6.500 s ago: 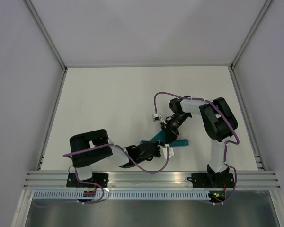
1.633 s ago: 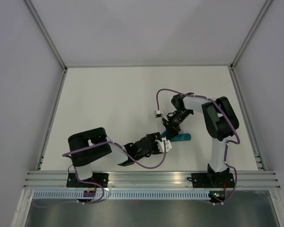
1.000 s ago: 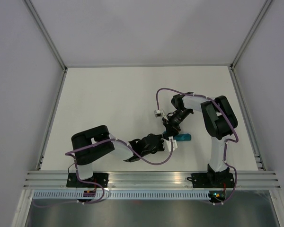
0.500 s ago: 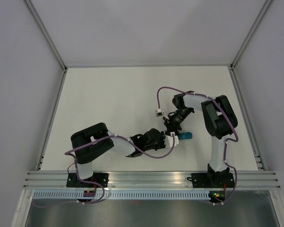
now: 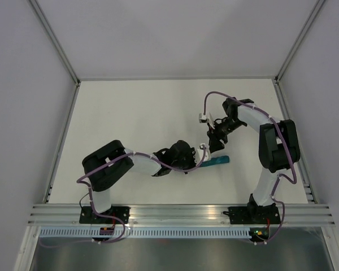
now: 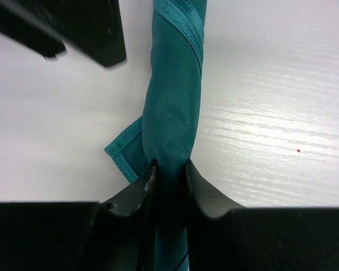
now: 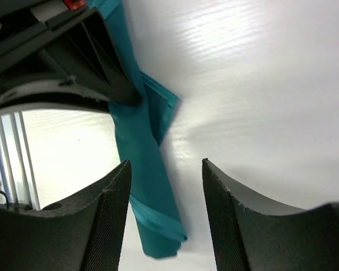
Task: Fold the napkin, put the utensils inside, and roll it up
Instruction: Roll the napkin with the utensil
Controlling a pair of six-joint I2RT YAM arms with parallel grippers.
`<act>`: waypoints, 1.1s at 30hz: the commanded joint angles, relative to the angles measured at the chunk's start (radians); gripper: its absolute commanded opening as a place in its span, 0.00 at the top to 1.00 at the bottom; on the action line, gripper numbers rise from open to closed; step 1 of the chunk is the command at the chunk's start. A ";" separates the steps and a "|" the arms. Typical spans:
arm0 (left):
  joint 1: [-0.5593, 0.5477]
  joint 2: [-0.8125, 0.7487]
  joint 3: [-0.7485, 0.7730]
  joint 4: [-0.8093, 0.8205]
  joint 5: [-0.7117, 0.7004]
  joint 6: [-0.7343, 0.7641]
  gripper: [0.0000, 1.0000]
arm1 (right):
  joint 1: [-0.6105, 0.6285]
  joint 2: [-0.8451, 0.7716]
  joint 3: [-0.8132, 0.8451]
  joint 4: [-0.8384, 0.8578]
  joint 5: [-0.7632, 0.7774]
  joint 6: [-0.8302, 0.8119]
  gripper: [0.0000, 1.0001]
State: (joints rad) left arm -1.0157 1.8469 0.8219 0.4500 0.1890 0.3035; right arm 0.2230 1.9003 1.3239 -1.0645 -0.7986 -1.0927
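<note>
Left gripper (image 6: 170, 169) — jaws narrowed to a slim gap, pinched around the middle of the napkin (image 6: 174, 96). The napkin lies rolled into a tight teal tube on the white worktop (image 5: 130, 113), right of centre and toward the near edge. A small hemmed corner sticks out of the roll just beside the fingers, and a hem edge spirals round the far end. No utensils show; whether any sit inside the roll I cannot tell.

Right gripper (image 7: 165, 169) — jaws spread wide, holding nothing. It hovers over the worktop just beside the roll, clear of the cloth.

Step in hand, as I judge it: finishing the roll. To do it well:
- Hold the left pinch firm and low, so the tube neither lifts nor unwinds.
- Bring the right gripper down on the free end.
- Tuck the stray corner under.
- Set the seam against the worktop before either gripper lets go.
</note>
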 commanded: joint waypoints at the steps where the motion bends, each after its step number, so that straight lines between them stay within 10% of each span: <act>1: 0.032 0.061 0.023 -0.223 0.122 -0.107 0.98 | -0.069 -0.075 0.018 -0.008 -0.047 -0.061 0.41; 14: 0.164 0.207 0.230 -0.511 0.412 -0.219 0.98 | -0.113 -0.642 -0.532 0.476 0.007 0.013 0.38; 33: 0.292 0.357 0.404 -0.738 0.722 -0.291 0.96 | 0.246 -0.781 -0.831 0.873 0.300 0.096 0.37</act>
State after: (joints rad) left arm -0.7345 2.1155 1.2320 -0.0780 0.9382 0.0227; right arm 0.4355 1.1358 0.4931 -0.2882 -0.5278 -1.0164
